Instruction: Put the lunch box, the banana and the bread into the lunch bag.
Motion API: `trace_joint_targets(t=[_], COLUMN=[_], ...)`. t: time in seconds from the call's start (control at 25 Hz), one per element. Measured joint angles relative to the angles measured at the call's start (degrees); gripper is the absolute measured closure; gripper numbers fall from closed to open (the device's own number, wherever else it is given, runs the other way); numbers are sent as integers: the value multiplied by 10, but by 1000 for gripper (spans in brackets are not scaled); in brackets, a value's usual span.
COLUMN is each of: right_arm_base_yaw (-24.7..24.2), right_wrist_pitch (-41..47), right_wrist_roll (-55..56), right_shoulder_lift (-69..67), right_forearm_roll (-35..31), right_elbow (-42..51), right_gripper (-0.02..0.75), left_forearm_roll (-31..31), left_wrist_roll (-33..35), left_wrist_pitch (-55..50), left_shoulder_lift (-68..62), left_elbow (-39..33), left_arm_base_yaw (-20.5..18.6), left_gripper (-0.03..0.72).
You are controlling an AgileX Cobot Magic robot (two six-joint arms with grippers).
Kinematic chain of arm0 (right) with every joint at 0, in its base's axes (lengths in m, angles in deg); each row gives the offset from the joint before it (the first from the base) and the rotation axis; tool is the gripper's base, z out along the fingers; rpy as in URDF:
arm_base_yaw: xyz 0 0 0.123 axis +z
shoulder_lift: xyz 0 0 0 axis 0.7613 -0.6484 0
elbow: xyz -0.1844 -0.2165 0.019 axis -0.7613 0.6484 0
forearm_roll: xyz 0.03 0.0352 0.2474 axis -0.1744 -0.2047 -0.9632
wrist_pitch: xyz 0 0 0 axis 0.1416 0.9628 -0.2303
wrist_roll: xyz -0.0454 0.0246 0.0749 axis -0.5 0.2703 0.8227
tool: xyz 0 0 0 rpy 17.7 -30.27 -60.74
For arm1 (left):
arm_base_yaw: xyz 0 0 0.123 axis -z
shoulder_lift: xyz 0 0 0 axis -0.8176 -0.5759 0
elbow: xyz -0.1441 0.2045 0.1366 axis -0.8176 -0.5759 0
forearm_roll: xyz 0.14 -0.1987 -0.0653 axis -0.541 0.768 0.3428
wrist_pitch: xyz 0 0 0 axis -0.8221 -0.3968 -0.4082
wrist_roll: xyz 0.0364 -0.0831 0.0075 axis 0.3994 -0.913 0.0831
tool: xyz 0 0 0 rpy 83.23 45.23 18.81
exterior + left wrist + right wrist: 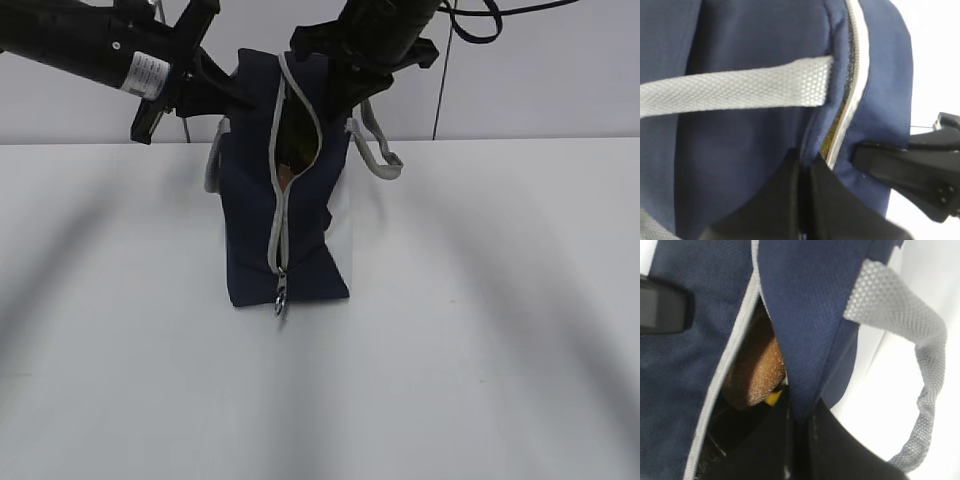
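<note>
Both claws are pinched shut on the lunch bag (285, 200) rim, left gripper (802, 170) and right gripper (800, 422), so the opening is kept spread; bread (757, 375) and banana (774, 398) are seen inside.

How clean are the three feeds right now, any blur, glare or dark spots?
Exterior view: lunch bag sharp, soft streaky shadows across table. Left wrist view: background blown out white, close fabric soft. Right wrist view: bag interior dim, bread slightly blurred, white glare at right.
</note>
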Motion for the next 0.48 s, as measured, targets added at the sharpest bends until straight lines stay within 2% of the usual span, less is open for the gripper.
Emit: trace_joint_targets(t=[0.32,0.4,0.48], right_arm_base_yaw=[0,0,0], right_wrist_pitch=[-8,-8,-8], right_wrist_roll=[0,0,0], right_shoulder_lift=[-11,-11,-11], right_forearm_roll=[-12,-16,-20], right_elbow=[3,3,3], right_gripper=[745,727,672], left_forearm_roll=[-11,-15,-19], left_wrist_roll=[1,1,1], left_wrist_pitch=[14,14,14], left_shoulder_lift=[-6,-6,-6], left_elbow=[0,0,0], left_arm_base_yaw=[0,0,0], left_gripper=[684,666,617])
